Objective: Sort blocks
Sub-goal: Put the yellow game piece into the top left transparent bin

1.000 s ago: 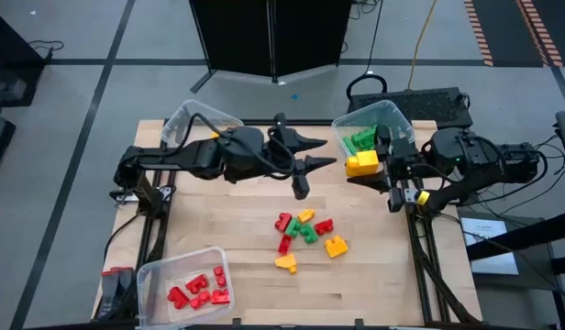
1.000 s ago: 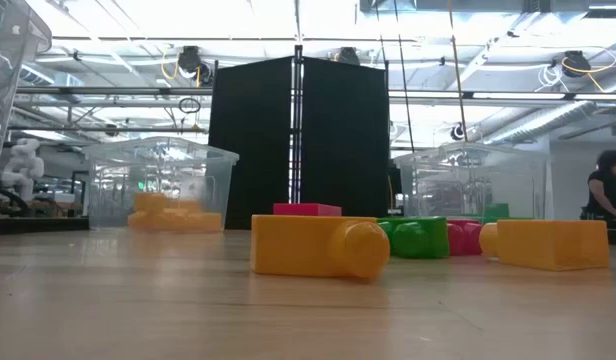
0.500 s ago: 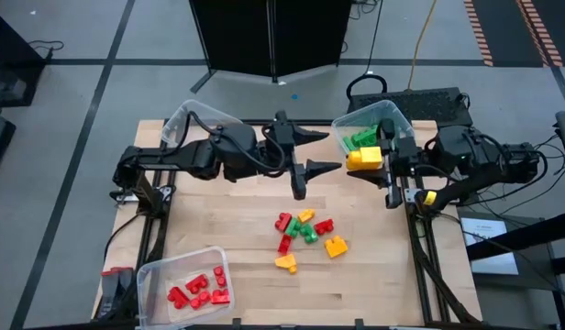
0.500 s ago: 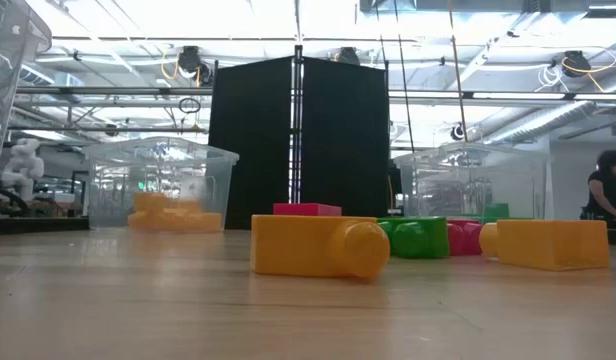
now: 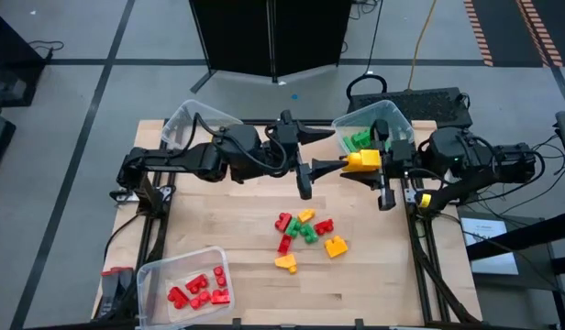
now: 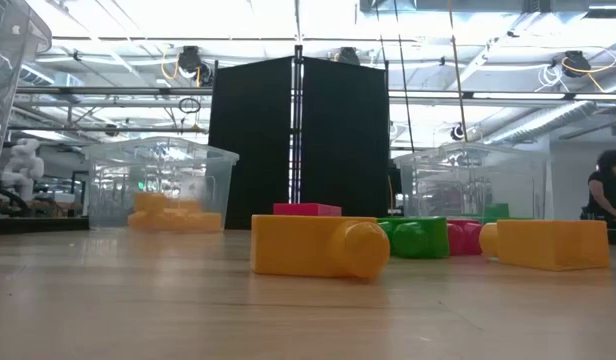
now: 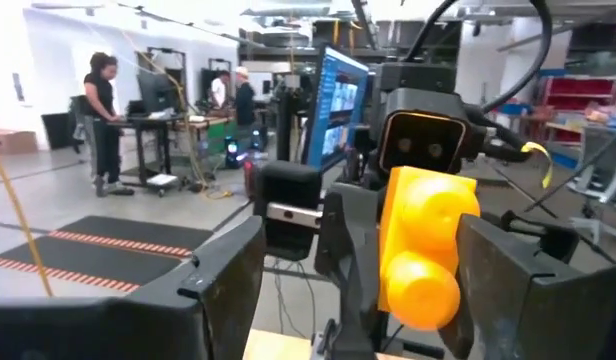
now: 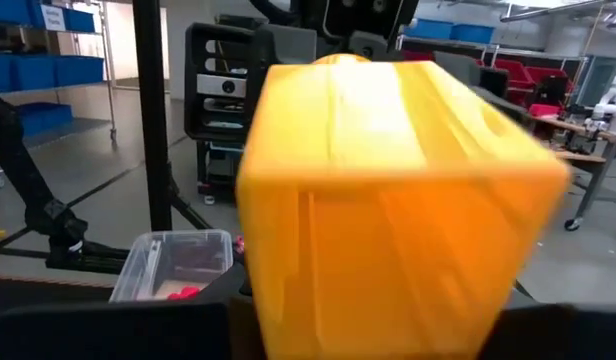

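You get bright, even overhead light with soft shadows; the yellow block [image 8: 388, 200] fills your right wrist view, blurred.

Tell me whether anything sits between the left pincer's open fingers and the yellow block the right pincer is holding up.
A black finger of the right pincer does. The left pincer is open, its fingers on either side of the yellow block, which the right pincer holds in mid-air above the table. That finger fills part of the gap on one side.

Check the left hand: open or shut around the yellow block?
Open. The left hand has its fingers spread on either side of the yellow block, apart from it; the right hand is the one holding the block.
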Tool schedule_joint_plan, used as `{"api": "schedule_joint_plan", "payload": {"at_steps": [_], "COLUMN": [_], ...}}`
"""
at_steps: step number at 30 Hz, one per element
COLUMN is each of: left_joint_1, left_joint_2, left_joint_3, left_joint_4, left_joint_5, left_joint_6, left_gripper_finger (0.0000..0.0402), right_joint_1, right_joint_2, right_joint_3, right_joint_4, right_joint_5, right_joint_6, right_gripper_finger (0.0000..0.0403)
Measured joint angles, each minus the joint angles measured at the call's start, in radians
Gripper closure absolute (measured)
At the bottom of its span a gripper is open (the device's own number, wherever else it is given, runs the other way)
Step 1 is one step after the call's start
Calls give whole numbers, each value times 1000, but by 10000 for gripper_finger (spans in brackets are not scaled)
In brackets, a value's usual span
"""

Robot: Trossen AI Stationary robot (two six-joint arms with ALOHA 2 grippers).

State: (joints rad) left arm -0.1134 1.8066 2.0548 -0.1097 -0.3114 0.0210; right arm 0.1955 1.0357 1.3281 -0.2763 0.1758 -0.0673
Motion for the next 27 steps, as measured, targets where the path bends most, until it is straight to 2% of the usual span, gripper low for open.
{"api": "schedule_joint_plan", "payload": {"at_steps": [4,13,27], "left_joint_1": [-2,-13,-18], "left_joint_2": [1,-5,-8], "left_joint_3": [0,-1,-1], "left_joint_4": [-4,-102,-80], "left_joint_5": [43,50,51], "left_joint_6": [2,13,12], "left_gripper_finger": [148,148,148], "right_joint_1": [0,0,-13], "right_joint_2": [11,-14,1], "right_joint_3": [0,0,0], "right_joint_4": [10,41,-40], "right_joint_5": [-2,8,6], "right_joint_6": [0,2,48], "right_gripper_finger": [286,286,286]}}
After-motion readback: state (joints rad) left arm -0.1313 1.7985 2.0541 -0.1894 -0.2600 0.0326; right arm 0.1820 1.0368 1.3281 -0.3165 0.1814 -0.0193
